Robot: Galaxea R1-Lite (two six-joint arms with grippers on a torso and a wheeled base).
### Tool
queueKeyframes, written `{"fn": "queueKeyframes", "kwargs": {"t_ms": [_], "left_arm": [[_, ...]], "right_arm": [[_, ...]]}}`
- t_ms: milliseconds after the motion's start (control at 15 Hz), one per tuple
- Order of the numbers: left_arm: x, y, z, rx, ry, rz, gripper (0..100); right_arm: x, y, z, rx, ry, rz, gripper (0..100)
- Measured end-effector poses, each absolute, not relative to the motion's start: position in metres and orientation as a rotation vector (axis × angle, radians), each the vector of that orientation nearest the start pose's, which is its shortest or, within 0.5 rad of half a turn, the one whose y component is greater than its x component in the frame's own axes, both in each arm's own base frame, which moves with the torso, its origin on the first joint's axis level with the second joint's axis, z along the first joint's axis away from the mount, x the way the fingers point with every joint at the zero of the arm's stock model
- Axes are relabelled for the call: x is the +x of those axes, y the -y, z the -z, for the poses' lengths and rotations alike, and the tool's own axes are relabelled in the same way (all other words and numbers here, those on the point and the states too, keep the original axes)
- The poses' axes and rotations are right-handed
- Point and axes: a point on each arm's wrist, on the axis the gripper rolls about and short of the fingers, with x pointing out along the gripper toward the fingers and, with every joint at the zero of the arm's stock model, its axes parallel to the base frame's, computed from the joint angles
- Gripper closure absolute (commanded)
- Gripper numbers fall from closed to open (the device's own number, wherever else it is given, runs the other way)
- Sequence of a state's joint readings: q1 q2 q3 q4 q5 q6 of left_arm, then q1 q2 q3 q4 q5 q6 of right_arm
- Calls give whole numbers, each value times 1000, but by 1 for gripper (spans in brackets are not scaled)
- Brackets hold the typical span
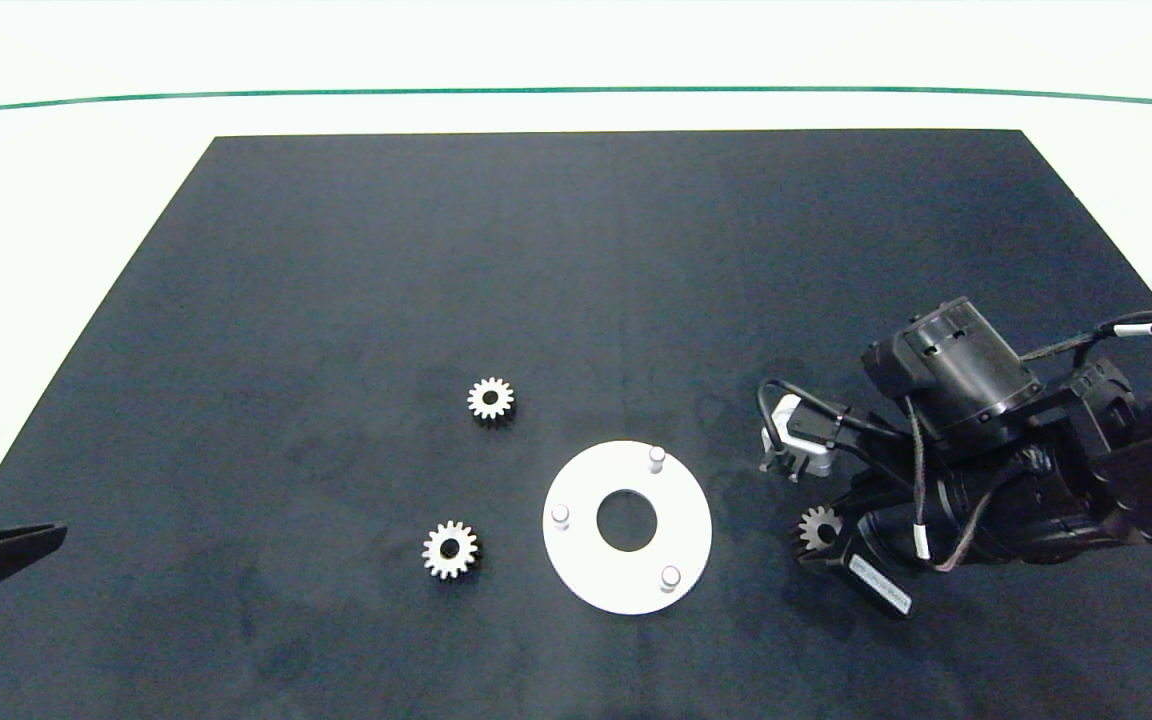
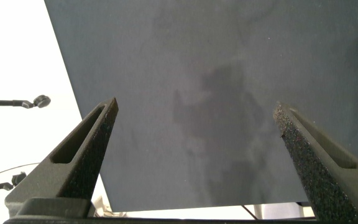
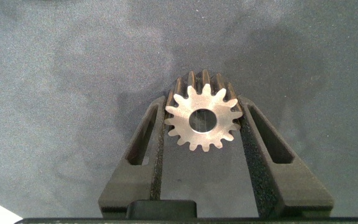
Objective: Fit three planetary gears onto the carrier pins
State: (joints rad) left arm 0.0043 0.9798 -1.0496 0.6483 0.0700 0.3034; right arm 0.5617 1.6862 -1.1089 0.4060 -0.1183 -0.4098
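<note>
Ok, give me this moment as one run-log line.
right gripper: shut on gear, right of white disc | left gripper: open, parked at mat's left edge | pins: all three bare | two other gears on mat

I can read no words, numbers or brand marks anywhere here. The only label I spot is a small white sticker (image 1: 880,585) on the side of my right arm, near the wrist, and its print is too small to make out. Nothing else carries writing.
</note>
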Motion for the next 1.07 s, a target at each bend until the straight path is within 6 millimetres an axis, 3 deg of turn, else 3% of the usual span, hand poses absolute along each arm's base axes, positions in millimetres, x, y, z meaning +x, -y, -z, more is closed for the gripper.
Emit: {"fn": "queueKeyframes", "kwargs": {"t_ms": [333,600,867,1067], "left_arm": [[86,-2,-281,314,-577,16,0],[85,-2,-281,314,-576,16,0],[85,-2,-281,314,-576,15,0],[84,-2,-284,313,-567,11,0]], "right_arm": [[235,-147,-181,-710,-846,-607,73],[216,-154,-201,-722,-762,-642,81],[196,-173,-221,-742,-686,-720,81],[195,-193,-223,-738,-674,-760,81]]}}
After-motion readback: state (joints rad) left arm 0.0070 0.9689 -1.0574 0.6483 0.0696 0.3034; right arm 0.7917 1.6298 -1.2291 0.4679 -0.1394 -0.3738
